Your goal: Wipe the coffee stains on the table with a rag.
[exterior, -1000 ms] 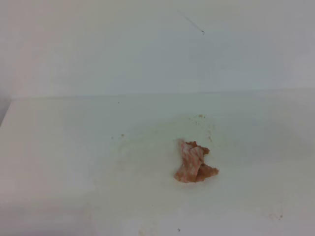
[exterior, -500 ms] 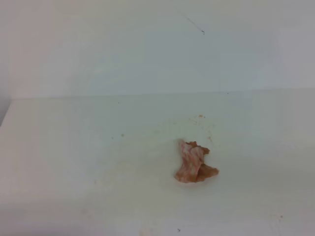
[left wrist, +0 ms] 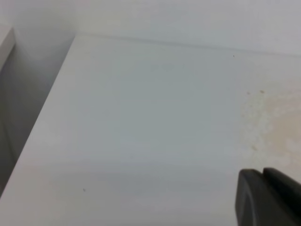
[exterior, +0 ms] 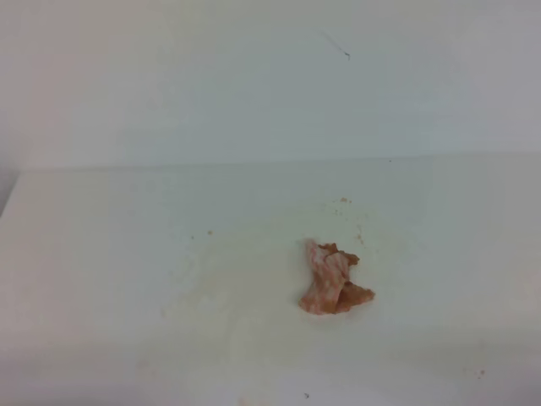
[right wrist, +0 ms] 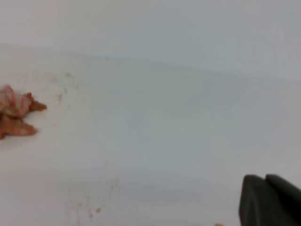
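1. Left hand (left wrist: 268, 197) shows only as a dark corner at the bottom right of its own wrist view, hanging above the counter (left wrist: 141, 117); its two dark fingers sit flush against each other with just a thin seam between, so it looks pressed together and pinches nothing.
2. Ahead of the left hand and slightly to its right, the counter carries faint tan smears and specks, the coffee stains (left wrist: 270, 122), pale and washed out against the white.
3. Off to the left hand's far left, the counter's edge drops away into a grey shadowed gap.
4. From the high view neither hand is in sight; the rag (exterior: 334, 279) lies crumpled on the counter a little right of the middle, pink-striped with brown patches, touched by nothing.
5. Around the rag in that view there are scattered brown specks (exterior: 344, 200) behind it and a dull yellowish film (exterior: 203, 298) to its left, all lying flat on the counter.
6. Right hand (right wrist: 270, 202) is again only a dark corner at the bottom right of its wrist view, above the counter; its fingers are pressed together and hold nothing.
7. Well apart from the right hand, far to its left and ahead, sits the rag (right wrist: 14, 112), half cut by the picture's edge.
8. Nearer the right hand, to its left, a few brown specks (right wrist: 96, 210) dot the counter.
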Motion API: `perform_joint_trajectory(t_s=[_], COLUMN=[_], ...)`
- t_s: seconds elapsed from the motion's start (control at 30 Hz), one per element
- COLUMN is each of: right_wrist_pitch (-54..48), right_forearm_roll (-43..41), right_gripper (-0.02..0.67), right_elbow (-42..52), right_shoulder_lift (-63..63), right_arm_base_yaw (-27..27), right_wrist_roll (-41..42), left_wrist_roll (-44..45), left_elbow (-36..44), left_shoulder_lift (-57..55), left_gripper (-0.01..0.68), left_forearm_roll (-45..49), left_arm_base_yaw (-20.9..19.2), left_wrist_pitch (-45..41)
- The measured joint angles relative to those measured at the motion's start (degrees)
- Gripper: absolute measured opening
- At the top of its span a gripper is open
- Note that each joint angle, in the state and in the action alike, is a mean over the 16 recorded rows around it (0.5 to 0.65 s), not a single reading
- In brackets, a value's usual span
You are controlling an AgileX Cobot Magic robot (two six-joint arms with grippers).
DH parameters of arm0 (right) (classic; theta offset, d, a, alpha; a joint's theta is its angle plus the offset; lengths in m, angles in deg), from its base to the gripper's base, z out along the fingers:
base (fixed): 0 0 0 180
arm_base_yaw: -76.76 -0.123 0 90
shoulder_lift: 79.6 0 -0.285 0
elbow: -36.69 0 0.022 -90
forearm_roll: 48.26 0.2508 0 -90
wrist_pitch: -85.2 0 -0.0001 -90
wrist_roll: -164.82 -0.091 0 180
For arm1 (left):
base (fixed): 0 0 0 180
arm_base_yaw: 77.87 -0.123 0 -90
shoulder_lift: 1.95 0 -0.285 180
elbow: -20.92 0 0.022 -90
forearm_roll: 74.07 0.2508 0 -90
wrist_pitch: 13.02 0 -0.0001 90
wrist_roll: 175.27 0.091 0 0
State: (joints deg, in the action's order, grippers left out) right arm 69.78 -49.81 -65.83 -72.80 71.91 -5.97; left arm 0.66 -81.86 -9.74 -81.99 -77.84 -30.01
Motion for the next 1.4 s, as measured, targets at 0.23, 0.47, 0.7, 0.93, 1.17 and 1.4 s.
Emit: perform_joint_trajectory(t_s=[0.23, 0.47, 0.7, 0.93, 1.17, 1.4], right_wrist_pitch=[-4.28, -4.59, -4.39, -4.29, -4.27, -4.25], right_forearm_roll=[1.01, 1.55, 1.55, 1.55, 1.55, 1.55], right_gripper=[0.001, 0.001, 0.001, 0.001, 0.001, 0.001], right_elbow=[0.00, 0.00, 0.00, 0.10, 0.10, 0.10], right_shoulder_lift=[0.02, 0.02, 0.02, -0.01, -0.01, -0.01], right_arm_base_yaw=[1.82, 2.16, 2.16, 2.16, 2.16, 2.16], right_wrist_roll=[-0.58, -0.99, -1.00, -0.99, -0.99, -0.99], left_wrist_roll=[0.00, 0.00, -0.01, -0.01, -0.02, -0.03], left_elbow=[0.00, 0.00, 0.00, 0.00, 0.00, 0.00], left_shoulder_lift=[0.00, 0.00, 0.00, 0.00, 0.00, 0.00], left_gripper=[0.001, 0.001, 0.001, 0.001, 0.001, 0.001], left_forearm_roll=[0.00, 0.00, 0.00, 0.00, 0.00, 0.00], left_arm_base_yaw=[0.00, 0.01, 0.01, 0.01, 0.01, -0.04], left_wrist_pitch=[0.00, 0.00, -0.11, -0.27, -0.33, -0.54])
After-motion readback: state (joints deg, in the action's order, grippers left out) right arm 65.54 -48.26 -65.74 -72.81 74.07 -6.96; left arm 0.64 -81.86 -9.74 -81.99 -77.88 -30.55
